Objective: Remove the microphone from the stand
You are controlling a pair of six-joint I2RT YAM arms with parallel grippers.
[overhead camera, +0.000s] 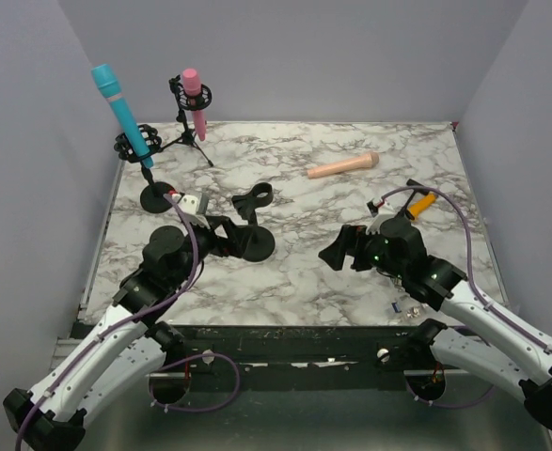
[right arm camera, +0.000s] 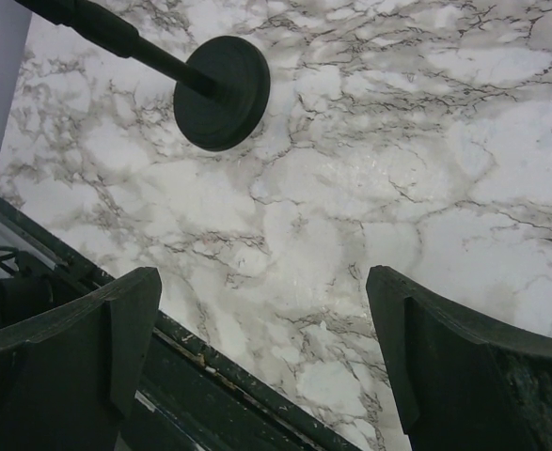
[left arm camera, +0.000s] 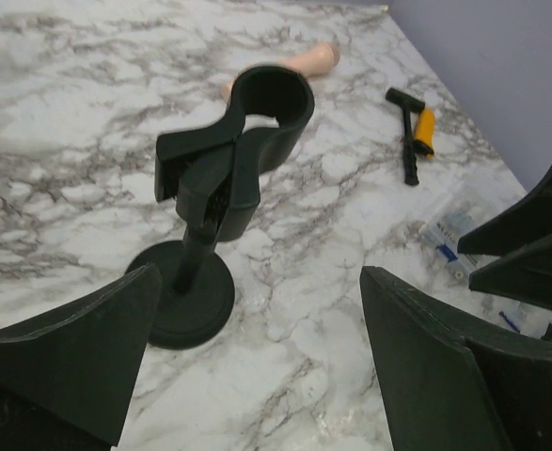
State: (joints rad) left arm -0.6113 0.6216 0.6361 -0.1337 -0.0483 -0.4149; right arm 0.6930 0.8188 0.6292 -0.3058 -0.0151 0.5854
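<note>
Black-fingered, the left gripper [left arm camera: 257,376] stands wide open and empty, just near of the stand [left arm camera: 224,178], whose clip holds nothing. To the right, the right gripper [right arm camera: 261,366] is likewise spread and empty over bare marble. Farther back, a peach mic [overhead camera: 343,166] lies loose on the table [overhead camera: 304,282]. At far left, a blue mic [overhead camera: 120,101] and a pink mic [overhead camera: 194,99] sit mounted. Removal looks done; next, the left gripper moves to the stand's empty clip, unless the blue one is meant.
</note>
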